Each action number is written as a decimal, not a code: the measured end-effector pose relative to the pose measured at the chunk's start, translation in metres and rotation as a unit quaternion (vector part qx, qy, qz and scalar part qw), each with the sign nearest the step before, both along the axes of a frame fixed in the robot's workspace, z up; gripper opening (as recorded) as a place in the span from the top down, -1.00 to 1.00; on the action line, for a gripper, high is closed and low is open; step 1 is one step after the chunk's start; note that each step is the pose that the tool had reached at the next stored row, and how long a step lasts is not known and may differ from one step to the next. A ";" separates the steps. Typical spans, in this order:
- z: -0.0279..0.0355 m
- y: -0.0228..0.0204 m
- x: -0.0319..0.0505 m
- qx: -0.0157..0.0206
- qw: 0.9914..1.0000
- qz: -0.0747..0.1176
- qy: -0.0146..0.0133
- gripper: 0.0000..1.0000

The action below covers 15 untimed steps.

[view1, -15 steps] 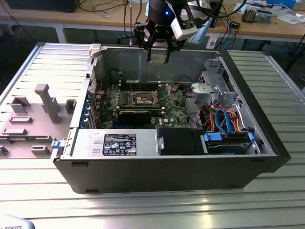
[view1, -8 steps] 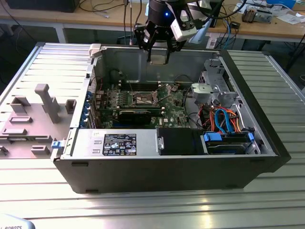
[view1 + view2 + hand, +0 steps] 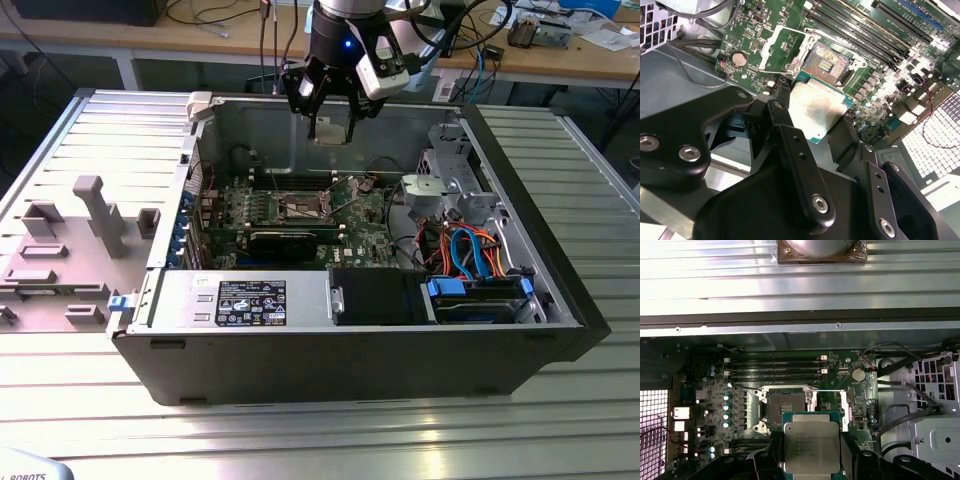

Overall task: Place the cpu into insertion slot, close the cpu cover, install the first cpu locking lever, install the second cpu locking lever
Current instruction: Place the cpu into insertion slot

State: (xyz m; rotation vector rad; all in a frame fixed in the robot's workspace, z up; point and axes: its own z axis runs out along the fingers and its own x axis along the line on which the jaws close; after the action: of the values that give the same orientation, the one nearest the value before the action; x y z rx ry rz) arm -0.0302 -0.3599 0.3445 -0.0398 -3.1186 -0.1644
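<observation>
Two black fingers point(image 3: 781, 120) of the gripper point(image 3: 816, 125) are seen clamped on opposite edges of the cpu point(image 3: 817, 107). It is held flat in the air above the green circuit board point(image 3: 705, 390), with its silvery face turned toward both wrist views. Just beyond the cpu, the insertion slot point(image 3: 826, 62) is uncovered and its dark contact field is exposed. The cpu cover point(image 3: 768, 49) is swung up beside the slot. In the exterior view, the gripper is poised over the open computer case point(image 3: 350, 350), which is laid on a ribbed metal table point(image 3: 300, 440).
</observation>
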 end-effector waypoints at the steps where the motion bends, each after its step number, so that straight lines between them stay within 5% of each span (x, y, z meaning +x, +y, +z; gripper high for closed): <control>1: -0.0004 0.0000 0.0000 0.000 1.000 0.000 0.000 -0.08; 15: -0.0040 0.0000 -0.0003 0.000 1.000 0.000 0.000 -0.08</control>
State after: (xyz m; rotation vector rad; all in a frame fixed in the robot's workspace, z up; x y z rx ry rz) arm -0.0305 -0.3599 0.3404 -0.0397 -3.1187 -0.1632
